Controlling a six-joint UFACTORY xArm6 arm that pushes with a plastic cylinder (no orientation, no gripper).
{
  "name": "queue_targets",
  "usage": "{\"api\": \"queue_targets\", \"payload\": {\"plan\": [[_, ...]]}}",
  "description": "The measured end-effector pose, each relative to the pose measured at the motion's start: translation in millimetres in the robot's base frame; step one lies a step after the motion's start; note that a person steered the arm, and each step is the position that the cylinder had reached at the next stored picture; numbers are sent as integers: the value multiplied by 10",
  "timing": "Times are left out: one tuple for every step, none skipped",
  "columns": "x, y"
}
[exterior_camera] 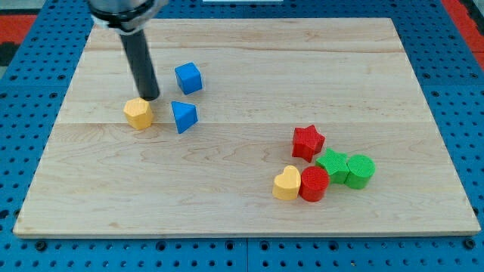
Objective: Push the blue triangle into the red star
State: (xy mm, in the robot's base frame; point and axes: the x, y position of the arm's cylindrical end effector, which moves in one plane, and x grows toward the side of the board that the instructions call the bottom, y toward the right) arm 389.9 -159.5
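The blue triangle [184,116] lies on the wooden board [249,75] at the view's left of centre. The red star [308,142] lies to the view's lower right of it, far apart. My tip [150,97] stands just above the yellow hexagon block [138,113] and to the view's left of the blue triangle, with a small gap to it. The rod rises to the view's top.
A blue cube [188,77] lies above the triangle. Below the red star sit a green star [333,164], a green cylinder [361,171], a red cylinder [314,183] and a yellow heart [287,183], close together.
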Motion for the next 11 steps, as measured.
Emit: {"api": "queue_targets", "payload": {"plan": [[458,472],[548,1105],[791,1649],[672,1591],[594,995],[295,841],[121,1295],[482,1765],[659,1939],[594,1672],[22,758]]}}
